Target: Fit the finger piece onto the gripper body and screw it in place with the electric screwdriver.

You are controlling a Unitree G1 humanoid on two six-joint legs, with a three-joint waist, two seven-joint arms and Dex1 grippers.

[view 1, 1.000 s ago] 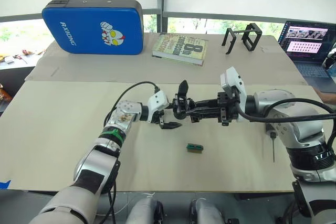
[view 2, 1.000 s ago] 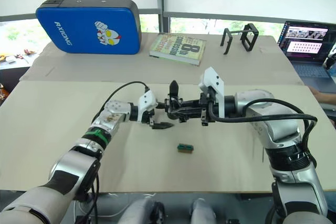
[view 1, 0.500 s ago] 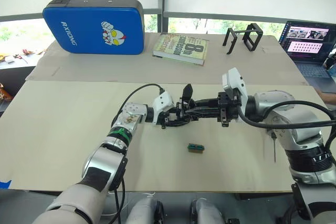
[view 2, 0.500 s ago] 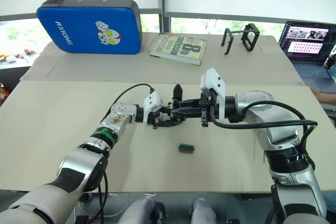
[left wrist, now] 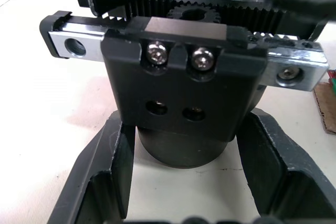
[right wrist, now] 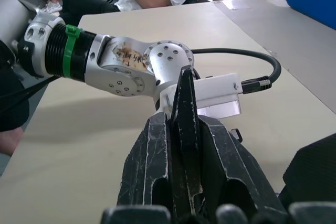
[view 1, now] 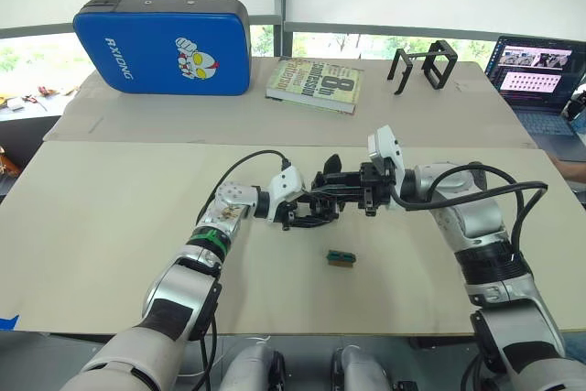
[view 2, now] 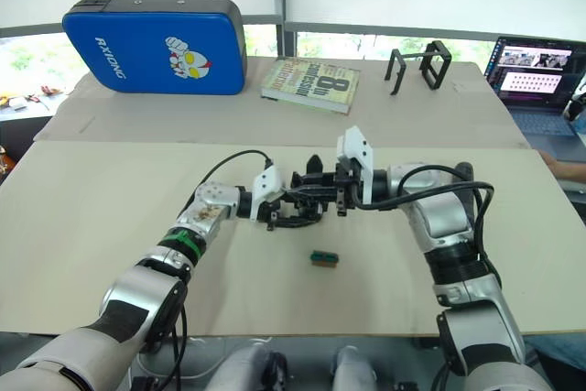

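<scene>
Counter [view 1: 110, 226]: your beige work surface, carrying everything below.
Blue case [view 1: 163, 44]: you see it at the far left edge, standing on its long side, cartoon figure printed on its face.
Laptop [view 1: 536, 80]: far right corner, lid up and screen lit.
Book [view 1: 314, 83]: lies flat at the far side, just right of the blue case.
Wire-frame stand [view 1: 423, 65]: black, open, upright, right of the book.
Left pincer [view 1: 302, 212]: you have it at the counter's middle, fingers [left wrist: 110, 174] spread wide on either side of the gripper body's round base; whether they touch it, you cannot tell.
Right pincer [view 1: 337, 188]: reaches in from the right to meet the left one, fingers [right wrist: 157, 166] narrow and clamped on the finger piece.
Gripper body [left wrist: 181, 95]: sits between your left pincer's fingers; two screws and two empty holes on its near face.
Finger piece [right wrist: 185, 114]: thin black wedge, point outward, pinched in your right pincer just beside the gripper body.
Green-and-dark block [view 1: 340, 258]: alone on the counter, near the pincers on your side.
</scene>
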